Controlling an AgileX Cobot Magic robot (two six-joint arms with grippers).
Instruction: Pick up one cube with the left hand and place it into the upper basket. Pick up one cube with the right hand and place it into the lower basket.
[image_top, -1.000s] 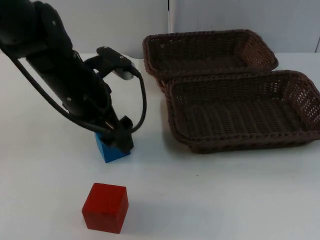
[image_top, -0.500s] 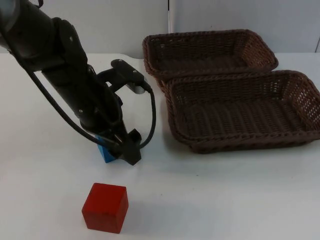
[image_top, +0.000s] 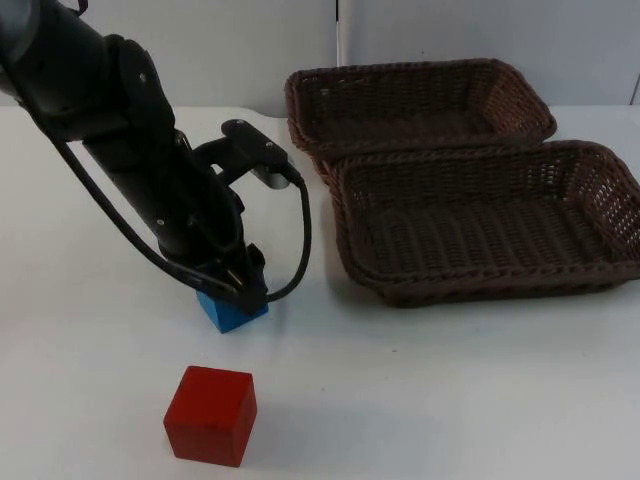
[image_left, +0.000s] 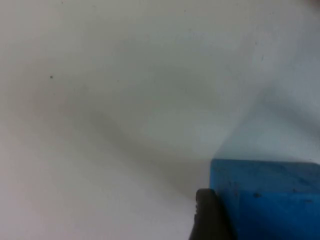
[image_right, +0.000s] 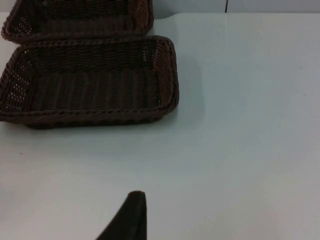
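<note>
The left gripper (image_top: 243, 290) is bearing down on the blue cube (image_top: 231, 309), which is sitting on the table (image_top: 450, 400) near the red cube (image_top: 210, 415); one fingertip is touching its side, but whether the jaws are gripping cannot be determined. An off-centre hold is risking the cube twisting or slipping out before reaching the upper basket (image_top: 420, 100). The right gripper (image_right: 131, 220) is waiting beside the lower basket (image_top: 490, 225), jaw state unclear.

No legible text, label, brand, number or sign on any surface.
</note>
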